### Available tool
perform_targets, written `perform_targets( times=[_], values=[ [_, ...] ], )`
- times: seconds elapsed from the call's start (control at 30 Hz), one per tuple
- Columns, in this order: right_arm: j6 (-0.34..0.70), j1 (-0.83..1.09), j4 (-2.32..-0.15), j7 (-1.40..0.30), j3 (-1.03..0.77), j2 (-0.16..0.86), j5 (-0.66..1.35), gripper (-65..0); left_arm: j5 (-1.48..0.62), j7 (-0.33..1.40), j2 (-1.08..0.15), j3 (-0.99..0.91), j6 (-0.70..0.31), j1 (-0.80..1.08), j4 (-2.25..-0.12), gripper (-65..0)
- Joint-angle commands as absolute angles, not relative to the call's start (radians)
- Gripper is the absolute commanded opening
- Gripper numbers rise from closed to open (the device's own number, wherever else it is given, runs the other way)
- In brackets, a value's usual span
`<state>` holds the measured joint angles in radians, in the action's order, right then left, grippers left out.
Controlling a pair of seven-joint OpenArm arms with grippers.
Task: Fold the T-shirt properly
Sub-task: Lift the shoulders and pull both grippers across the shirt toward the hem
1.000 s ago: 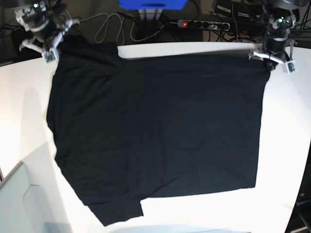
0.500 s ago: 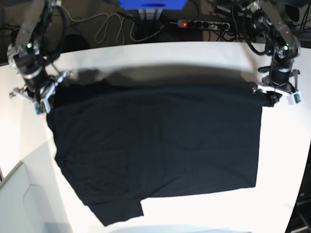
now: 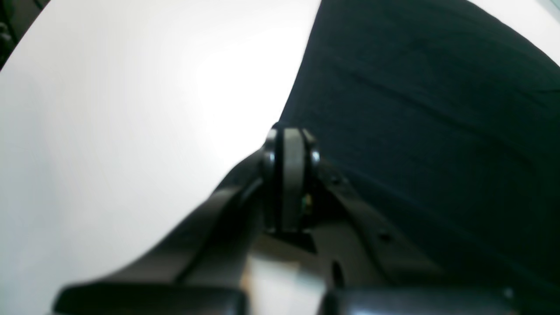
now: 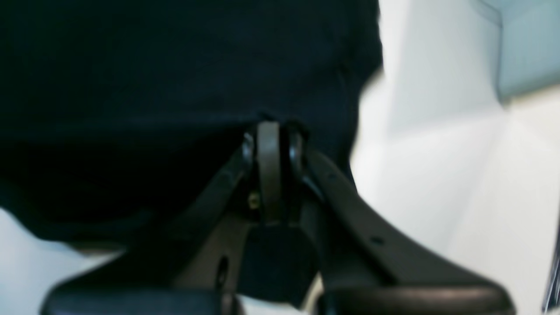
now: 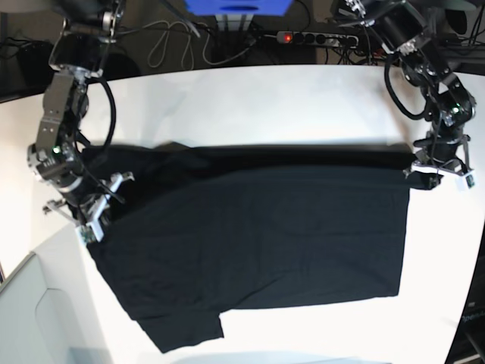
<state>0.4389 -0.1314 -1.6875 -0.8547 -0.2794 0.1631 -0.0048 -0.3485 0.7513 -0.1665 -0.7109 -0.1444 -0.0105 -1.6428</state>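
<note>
Nearest the base camera, the T-shirt's (image 5: 250, 235) lower sleeve lies close to the front rim of the white table (image 5: 227, 102), with only a narrow strip of bare top below it. A pale grey panel (image 5: 30, 318) sits at the near left corner. Bare tabletop is widest behind the garment, running back to the rear edge.

The T-shirt lies black and plain side up, spread across the middle of the table, its rear edge doubled over in a long fold from side to side.

The right gripper (image 5: 95, 208), at the left of the base view, is pinched together on the folded corner of the T-shirt (image 4: 175, 65); cloth fills the wrist view down to the tips (image 4: 269, 131). The left gripper (image 5: 428, 173), on the opposite side, is likewise clamped on the other fold corner, its tips (image 3: 291, 140) meeting the cloth edge (image 3: 437, 109) with bare table just beside them.

Beyond the rear edge lie looped cables (image 5: 170, 42), a power strip (image 5: 318, 36) with a lit red switch, and a blue object (image 5: 239, 6).
</note>
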Motion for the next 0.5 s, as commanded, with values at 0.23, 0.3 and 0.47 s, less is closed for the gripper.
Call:
perform_targets(
  times=[0.23, 0.3, 0.47],
  values=[
    [0.443, -0.283, -1.540, -0.768, -0.213, 0.176, -0.073, -64.8, -0.358, 0.719, -0.180, -0.713, -0.148, -0.024, -1.615, -65.0],
    [0.443, -0.297, -1.508, -0.751, -0.213, 0.176, -0.074, -64.8, -0.358, 0.719, -0.180, -0.713, -0.148, -0.041, -1.601, -65.0],
    [0.443, -0.323, -1.465, -0.742, -0.213, 0.176, -0.074, -64.8, -0.358, 0.719, -0.180, -0.713, -0.148, -0.082, -1.558, -65.0]
  ],
)
